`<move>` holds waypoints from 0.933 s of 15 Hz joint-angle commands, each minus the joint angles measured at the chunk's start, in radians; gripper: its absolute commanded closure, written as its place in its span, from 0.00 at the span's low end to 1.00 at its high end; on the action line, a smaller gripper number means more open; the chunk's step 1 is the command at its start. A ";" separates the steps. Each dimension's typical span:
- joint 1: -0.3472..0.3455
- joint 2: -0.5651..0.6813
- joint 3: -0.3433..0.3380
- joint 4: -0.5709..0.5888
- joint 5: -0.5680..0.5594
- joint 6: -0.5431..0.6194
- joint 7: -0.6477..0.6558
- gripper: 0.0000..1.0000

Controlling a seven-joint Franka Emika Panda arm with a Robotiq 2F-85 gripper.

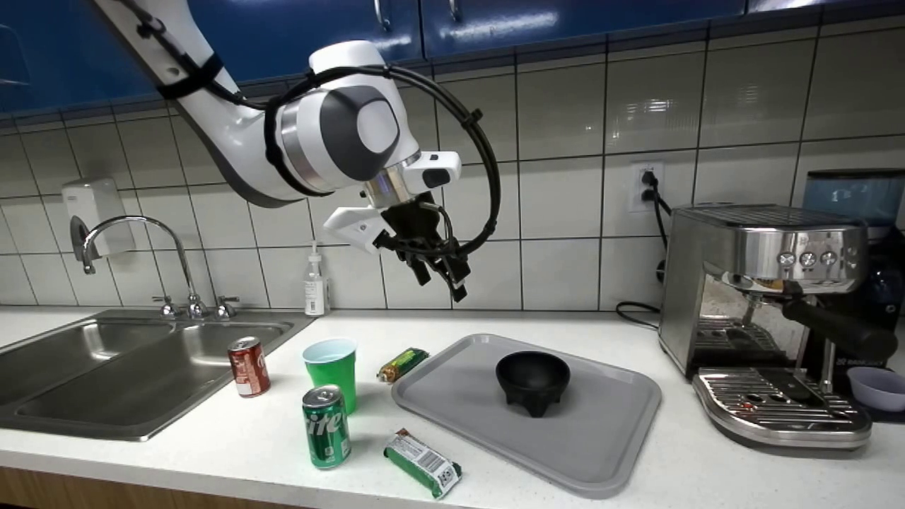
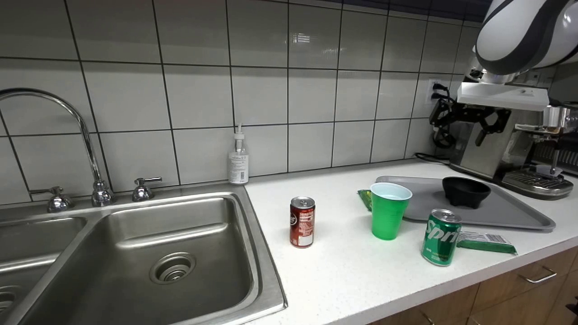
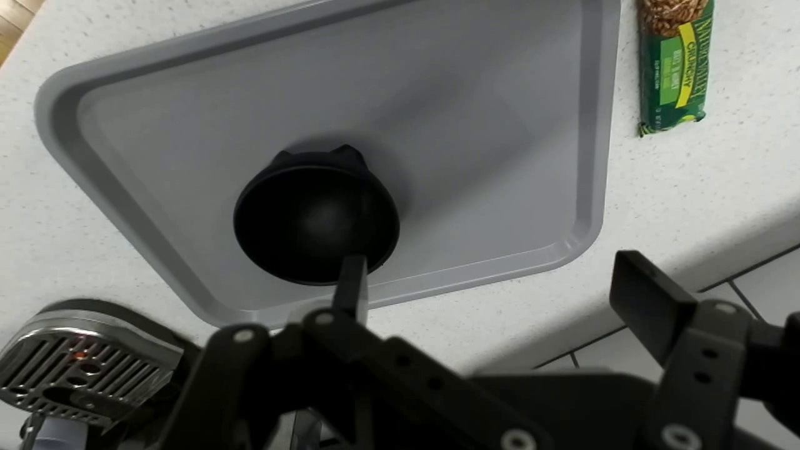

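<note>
White robot arm (image 1: pixel 339 134): In an exterior view, extends from the upper left to the middle of the frame, where its black gripper (image 1: pixel 440 283) hangs above a white counter (image 1: pixel 212 442).
Black bowl (image 1: pixel 532 378): Stands upright on stubby legs on a gray tray (image 1: pixel 601 424), lower right of center.
Green cup (image 1: pixel 331 371): Shares the lower left with a Sprite can (image 1: pixel 327 431) and a red can (image 1: pixel 249 367).
Granola bar (image 1: pixel 403 364): Lies just off the tray's left end; a green-and-white bar (image 1: pixel 423 463) lies at bottom center.
Espresso machine (image 1: pixel 753 244): Dominates the right side.
Sink (image 2: pixel 266 271): In an exterior view, fills the lower left, a soap bottle (image 2: pixel 238 167) at its back right corner.
Gripper at upper right: Shows above the bowl and apart from it; the bowl rests on the tray.
Jaws: In the wrist view, the fingers (image 3: pixel 650 306) show along the bottom, spread wide apart and released.
Bowl on the tray: Sits left of center, its hollow facing the camera; one fingertip crosses in front of its lower rim.
Wrapper: Reads Nature Valley Crunchy on the granola bar at upper right; the espresso machine's drip tray (image 3: pixel 131 350) shows at lower left.
</note>
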 commanded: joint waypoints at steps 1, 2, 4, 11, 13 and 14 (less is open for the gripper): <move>0.000 0.000 0.000 0.000 0.000 0.000 0.000 0.00; 0.000 0.000 0.000 0.000 0.000 0.000 0.000 0.00; -0.001 0.009 0.000 0.001 -0.011 0.014 0.016 0.00; -0.001 0.048 -0.001 0.008 0.025 0.058 -0.021 0.00; -0.002 0.064 0.000 0.016 0.042 0.068 -0.030 0.00; -0.003 0.072 0.001 0.021 0.055 0.072 -0.034 0.00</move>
